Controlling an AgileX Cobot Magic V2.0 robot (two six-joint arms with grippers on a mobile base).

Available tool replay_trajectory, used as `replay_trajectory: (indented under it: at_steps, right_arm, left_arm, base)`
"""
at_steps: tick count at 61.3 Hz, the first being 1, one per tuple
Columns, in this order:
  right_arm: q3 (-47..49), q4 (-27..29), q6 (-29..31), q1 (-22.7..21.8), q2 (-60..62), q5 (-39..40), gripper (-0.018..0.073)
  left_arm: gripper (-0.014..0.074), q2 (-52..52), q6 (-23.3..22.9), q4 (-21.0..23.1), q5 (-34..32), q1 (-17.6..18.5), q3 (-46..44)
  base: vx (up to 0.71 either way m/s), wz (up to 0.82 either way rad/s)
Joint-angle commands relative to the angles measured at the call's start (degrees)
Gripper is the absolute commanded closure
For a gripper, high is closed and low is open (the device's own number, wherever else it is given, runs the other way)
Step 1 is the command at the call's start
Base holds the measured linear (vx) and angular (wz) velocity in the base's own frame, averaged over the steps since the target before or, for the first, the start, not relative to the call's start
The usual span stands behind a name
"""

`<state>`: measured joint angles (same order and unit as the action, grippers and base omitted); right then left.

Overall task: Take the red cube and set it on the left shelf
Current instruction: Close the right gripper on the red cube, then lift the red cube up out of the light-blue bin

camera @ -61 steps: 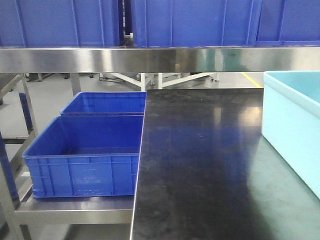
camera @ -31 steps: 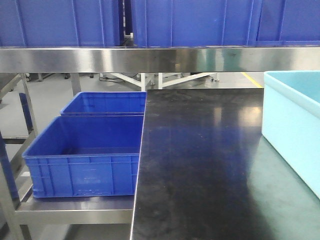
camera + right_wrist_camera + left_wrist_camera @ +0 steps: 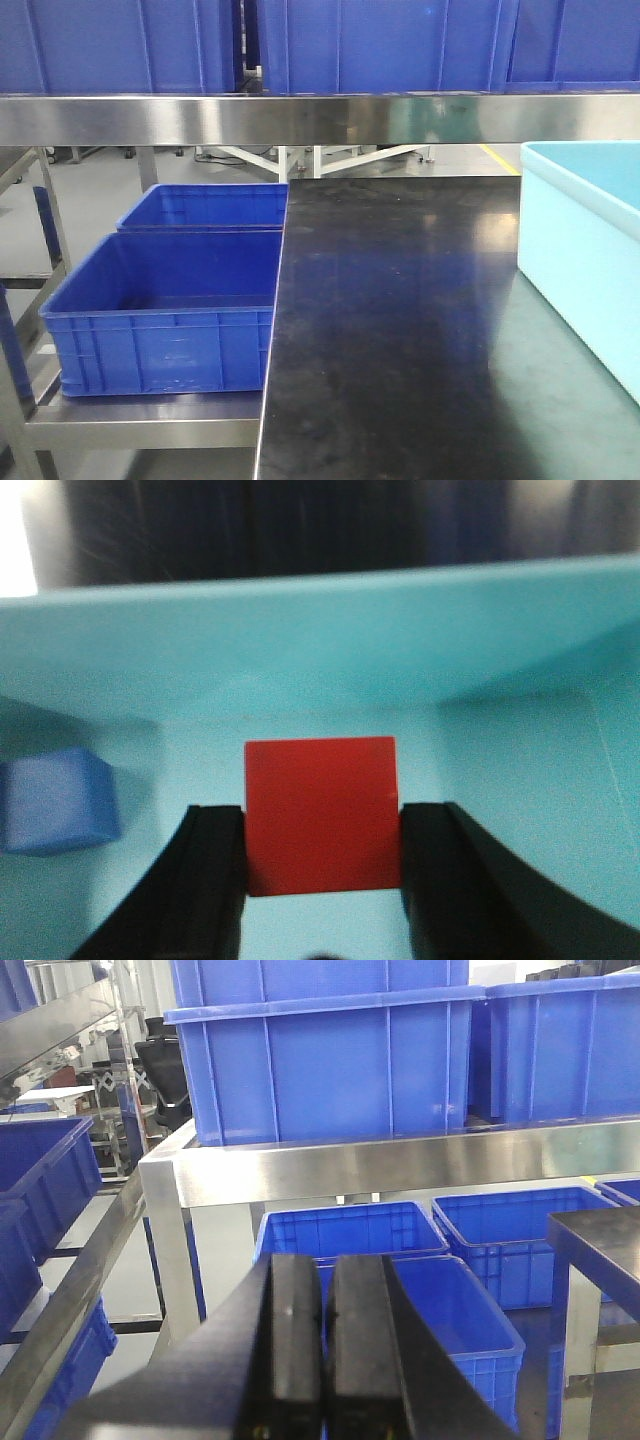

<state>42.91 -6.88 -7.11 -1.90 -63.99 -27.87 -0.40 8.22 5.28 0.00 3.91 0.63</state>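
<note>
An open gap lies between left shelf rail and blue crates.

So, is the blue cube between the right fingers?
No, the right fingers flank the red cube; the blue cube lies aside.

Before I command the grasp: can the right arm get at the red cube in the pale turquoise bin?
Probably yes. The red cube sits between the right tool's black fingers, nothing else in that gap; the blue cube lies apart to one side in the pale turquoise plastic bin.
</note>
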Motion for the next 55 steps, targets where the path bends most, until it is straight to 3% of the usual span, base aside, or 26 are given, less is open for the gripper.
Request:
replay_trajectory:
  at_steps: [1,20,55]
  right_arm:
    - [2.2,-0.2,0.2,2.8,4.3,3.9,0.0494]
    - [0.9,-0.2,0.2,14.2,15.2,2.7,0.0494]
    - [-15.4,-0.2,0.2,14.5,30.9,14.3,0.0494]
  left_arm:
    - [0.0491,0.5,0.1,0.3,-4.8,0.2,1.3]
    - [0.0491,0.5,0.1,0.3,-4.8,0.2,1.3]
    - [0.0491,0.5,0.1,0.3,-4.8,0.2,1.3]
  base:
    - [0.00,0.00]
    - [-0.01,-0.04]
    - [0.00,-0.04]
